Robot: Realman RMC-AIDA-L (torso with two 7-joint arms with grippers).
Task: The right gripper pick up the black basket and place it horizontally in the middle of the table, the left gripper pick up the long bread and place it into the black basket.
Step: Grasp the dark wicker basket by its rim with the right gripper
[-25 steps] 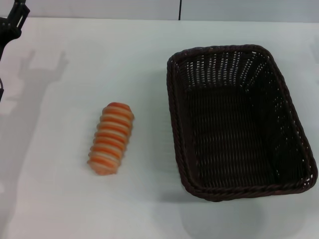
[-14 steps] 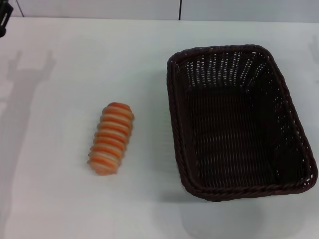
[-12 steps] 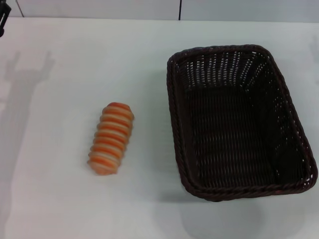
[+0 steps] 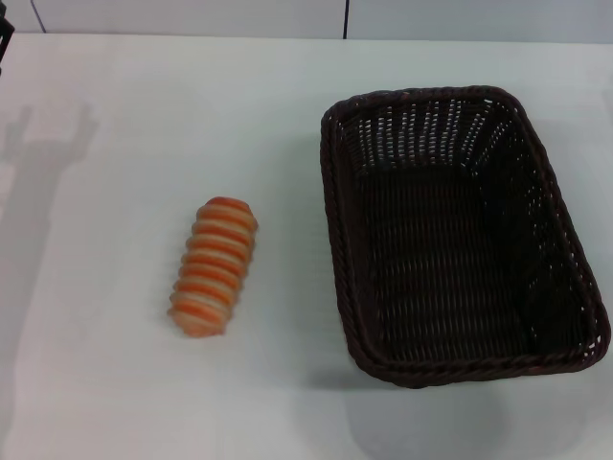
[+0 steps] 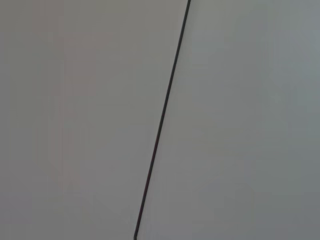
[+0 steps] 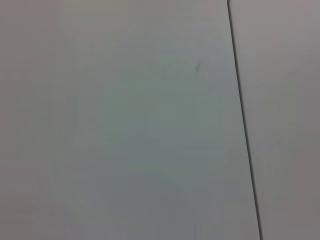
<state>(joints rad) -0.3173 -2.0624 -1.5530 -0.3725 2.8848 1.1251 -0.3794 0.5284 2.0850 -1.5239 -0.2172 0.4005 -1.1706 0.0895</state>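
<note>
The white table (image 4: 144, 96) is carrying one long bread (image 4: 214, 266) and one black basket (image 4: 458, 235), the bread lying well apart from the left gripper (image 4: 3, 36), nearer the robot and to that claw's right, with the empty basket sitting farther right again, apart from the bread. Only a dark sliver of the left gripper is showing at the far left corner (open or closed cannot be told), casting a shadow (image 4: 43, 153) on the table, while both wrist cameras are facing a grey wall (image 5: 240, 120). Since a second ago that claw has been withdrawing almost out of view; bread and basket are staying put.
</note>
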